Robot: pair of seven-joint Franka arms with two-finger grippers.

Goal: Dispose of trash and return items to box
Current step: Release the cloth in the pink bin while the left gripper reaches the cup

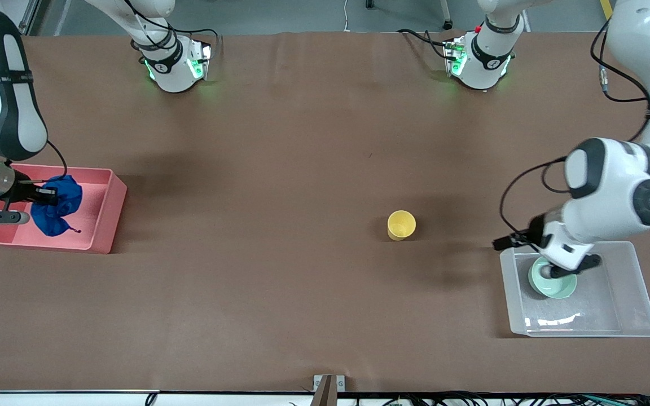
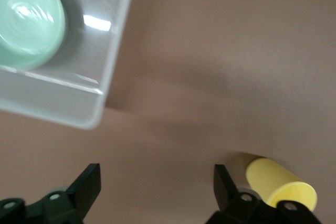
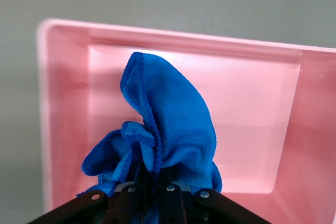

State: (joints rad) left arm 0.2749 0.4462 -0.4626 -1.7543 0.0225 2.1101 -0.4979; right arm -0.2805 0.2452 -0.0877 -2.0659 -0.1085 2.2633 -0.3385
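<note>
A crumpled royal-blue cloth wad (image 1: 57,206) hangs pinched in the right gripper (image 1: 48,194) over the pink bin (image 1: 102,220). The small yellow cup (image 1: 401,225) stands upright on the worktop, mid-table. The shallow mint-green bowl (image 1: 553,282) sits upright inside the clear plastic box (image 1: 635,316) at the left arm's end.

The left gripper (image 1: 570,269) covers part of the mint-green bowl (image 1: 557,287) in the clear box (image 1: 629,316); the bowl is also cut by the left wrist view's edge. The blue cloth (image 3: 168,129) hides the right gripper's fingertips (image 3: 152,192)
</note>
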